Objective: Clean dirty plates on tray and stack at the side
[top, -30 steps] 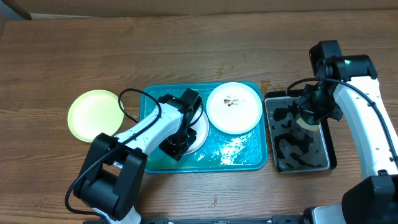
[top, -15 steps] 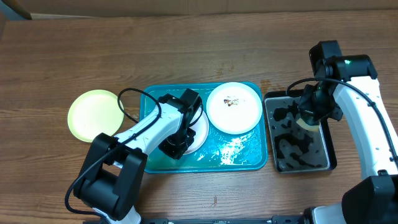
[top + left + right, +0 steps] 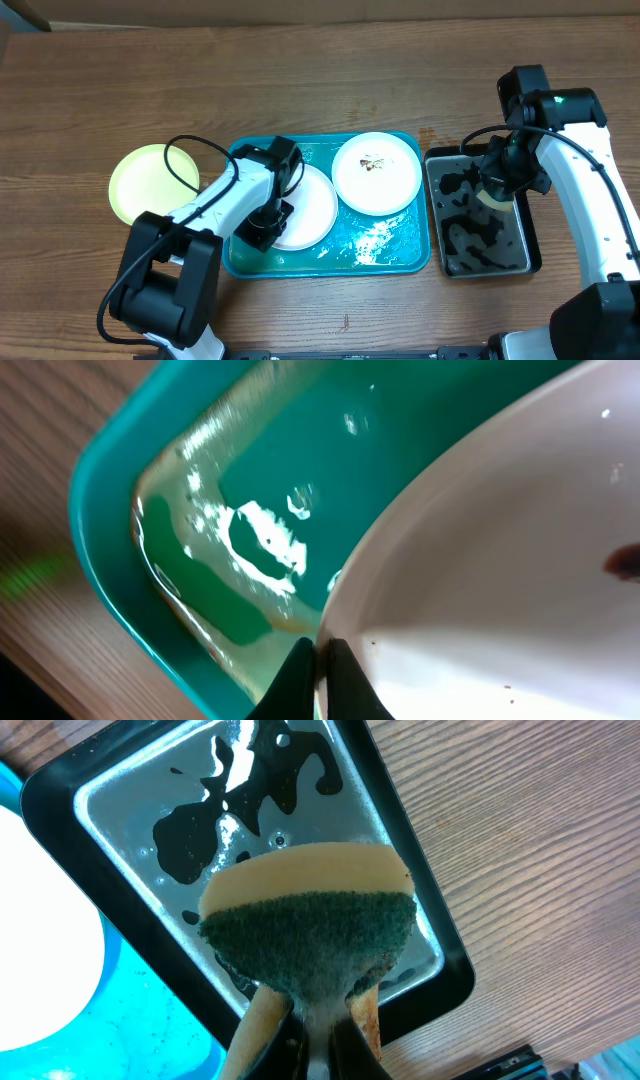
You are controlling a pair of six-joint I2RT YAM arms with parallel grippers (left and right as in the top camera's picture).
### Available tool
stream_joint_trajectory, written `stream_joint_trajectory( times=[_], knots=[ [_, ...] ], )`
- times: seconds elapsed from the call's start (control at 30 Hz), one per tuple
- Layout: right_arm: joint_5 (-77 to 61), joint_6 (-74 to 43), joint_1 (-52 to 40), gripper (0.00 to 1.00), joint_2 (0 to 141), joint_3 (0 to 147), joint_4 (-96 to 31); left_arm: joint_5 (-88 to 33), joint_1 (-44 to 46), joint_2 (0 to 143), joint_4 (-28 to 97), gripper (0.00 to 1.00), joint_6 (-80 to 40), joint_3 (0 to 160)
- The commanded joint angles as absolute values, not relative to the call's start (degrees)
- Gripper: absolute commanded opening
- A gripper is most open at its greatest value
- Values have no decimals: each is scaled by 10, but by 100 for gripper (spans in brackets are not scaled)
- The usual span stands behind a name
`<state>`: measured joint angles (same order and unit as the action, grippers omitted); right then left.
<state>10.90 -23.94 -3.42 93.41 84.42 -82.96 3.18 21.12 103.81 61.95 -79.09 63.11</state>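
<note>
From overhead, the turquoise tray (image 3: 330,262) lies at the middle of the wooden counter (image 3: 320,80). It holds two plates. The gripped white plate (image 3: 305,205) sits in its nine o'clock half, and the smeared white plate (image 3: 377,172), with brown flecks near its centre, sits toward one o'clock. The yellow-green plate (image 3: 140,185) rests on the counter just beside the tray at nine o'clock, clear of it. The left pincer (image 3: 255,232) meets the gripped white plate at that plate's eight o'clock rim. At three o'clock of the tray stands a black tray (image 3: 520,262), and the right pincer (image 3: 497,182) hangs over it with a sponge (image 3: 490,197). In the left wrist view, the left pincer (image 3: 320,670) has its fingertips pressed together on the thin rim of the gripped white plate (image 3: 500,560). The tray (image 3: 110,570), wet and glinting, lies beneath, with the counter (image 3: 40,460) at nine o'clock. In the right wrist view, the right pincer (image 3: 312,1020) is clamped on the sponge (image 3: 310,930), whose green scouring face points at the camera and whose yellow backing lies at twelve o'clock. Below it the black tray (image 3: 440,970) holds a film of water. The tray (image 3: 140,1020) and a white plate (image 3: 40,940) show at eight and nine o'clock.
</note>
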Motion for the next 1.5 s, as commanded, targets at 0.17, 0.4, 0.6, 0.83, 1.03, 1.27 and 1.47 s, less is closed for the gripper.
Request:
stream_joint_trajectory(
  times=[0.17,0.4,0.6,0.83,1.03,1.27,1.47],
  knots=[
    [113,-239,-34,4,932,855,-827,66,151,1045,609,4,-734,628],
    [113,-239,-33,4,932,855,-828,65,97,1045,507,4,-530,628],
    [113,-239,-33,4,932,855,-828,80,75,1045,466,4,-334,632],
    [113,-239,-34,4,932,855,-829,121,73,1045,432,6,-150,635],
    [113,-239,-34,4,932,855,-828,96,73,1044,484,29,-146,674],
    [113,-239,-34,4,932,855,-827,-38,75,1044,608,85,-149,735],
    [113,-239,-33,4,932,855,-825,-73,76,1045,677,89,-358,721]
  ],
)
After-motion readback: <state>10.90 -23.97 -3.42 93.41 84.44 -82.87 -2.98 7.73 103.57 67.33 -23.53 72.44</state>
